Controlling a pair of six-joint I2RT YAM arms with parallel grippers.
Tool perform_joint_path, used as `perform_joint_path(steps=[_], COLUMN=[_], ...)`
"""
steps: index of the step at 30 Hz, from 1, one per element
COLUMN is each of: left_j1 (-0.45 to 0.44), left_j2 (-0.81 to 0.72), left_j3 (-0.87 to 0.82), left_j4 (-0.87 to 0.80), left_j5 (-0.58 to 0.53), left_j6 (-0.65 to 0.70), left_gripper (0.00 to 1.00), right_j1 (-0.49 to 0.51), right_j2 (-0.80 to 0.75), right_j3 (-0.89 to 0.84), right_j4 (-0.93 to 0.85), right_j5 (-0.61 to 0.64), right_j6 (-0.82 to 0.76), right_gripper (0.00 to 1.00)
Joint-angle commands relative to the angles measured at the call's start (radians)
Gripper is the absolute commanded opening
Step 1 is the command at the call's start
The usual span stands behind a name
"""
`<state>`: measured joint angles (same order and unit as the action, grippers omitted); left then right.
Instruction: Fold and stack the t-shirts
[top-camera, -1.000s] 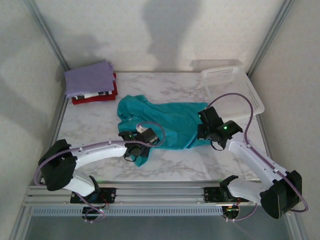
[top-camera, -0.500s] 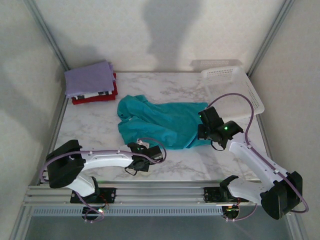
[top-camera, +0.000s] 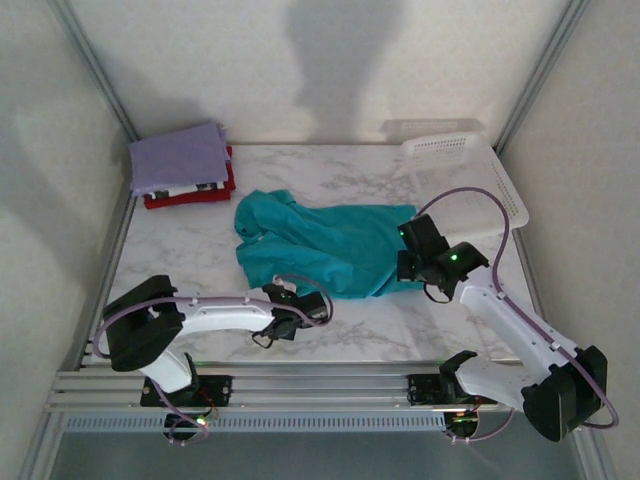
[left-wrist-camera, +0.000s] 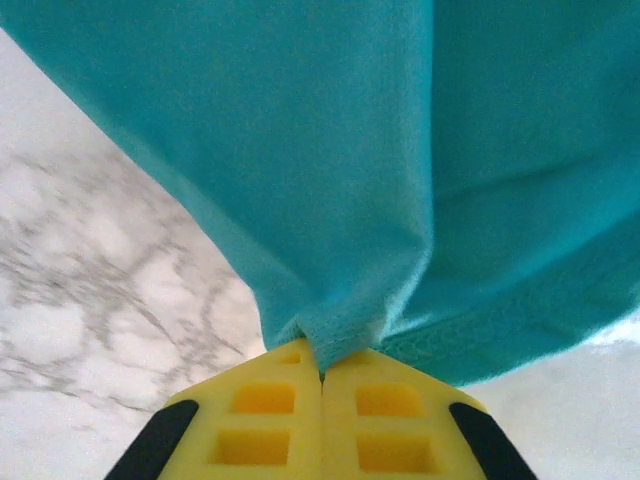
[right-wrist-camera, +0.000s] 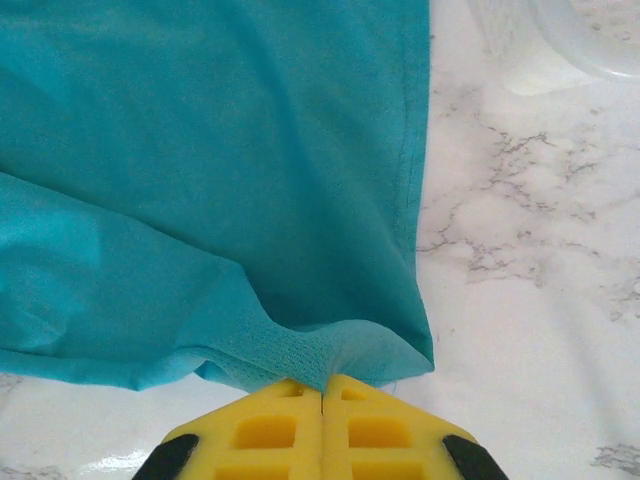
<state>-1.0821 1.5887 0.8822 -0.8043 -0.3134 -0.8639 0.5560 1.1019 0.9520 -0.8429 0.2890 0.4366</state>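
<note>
Teal t-shirt (top-camera: 325, 250): soft knit cloth, crumpled, spread across middle of white marble-veined table (top-camera: 190, 260). Folded stack (top-camera: 182, 165) at far left corner: lavender on top, patterned and red beneath. White perforated plastic basket (top-camera: 470, 165) at far right. Left end effector (left-wrist-camera: 321, 372): yellow pads pressed together, pinching shirt's near hem fold. Right end effector (right-wrist-camera: 322, 385): closed, pinching stitched hem corner at shirt's right edge.

The white left arm (top-camera: 215, 315) lies low, reaching rightward, its yellow-padded left pincer (left-wrist-camera: 321, 372) pressed fully together on a bunched edge of the teal cloth t-shirt (top-camera: 330, 250). The white right arm (top-camera: 505, 315) angles inward with wrist raised; the right pincer (right-wrist-camera: 322, 385) is likewise clamped on the shirt's hem corner
</note>
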Motion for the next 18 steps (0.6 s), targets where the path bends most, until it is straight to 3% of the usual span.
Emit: perform_joint_path(steps=[1,10,14,18], left_j1=[0.070,0.355,0.473,0.520], left_j2=[-0.047,-0.179,-0.118,-0.031], left_j3=[0.128,0.575,0.868,1.165], left_j4=[-0.083,-0.059,-0.076,-0.122], left_j5=[-0.155,-0.279,-0.289,-0.348], left_j6=[0.043,0.363,0.522,0.652], left_gripper=[0.00,0.00,0.00,0.00], right_j1=[-0.005,-0.005,-0.005,-0.004], right_j2=[-0.046,-0.031,0.050,0.112], right_j3=[0.070,0.326,0.536,0.726], right_j4=[-0.053,-0.020,0.006,0.052], right_j5=[0.031,0.106,0.216,0.280], right_j6=[-0.014,-0.090,-0.188,-0.282], right_gripper=[0.00,0.00,0.00,0.00])
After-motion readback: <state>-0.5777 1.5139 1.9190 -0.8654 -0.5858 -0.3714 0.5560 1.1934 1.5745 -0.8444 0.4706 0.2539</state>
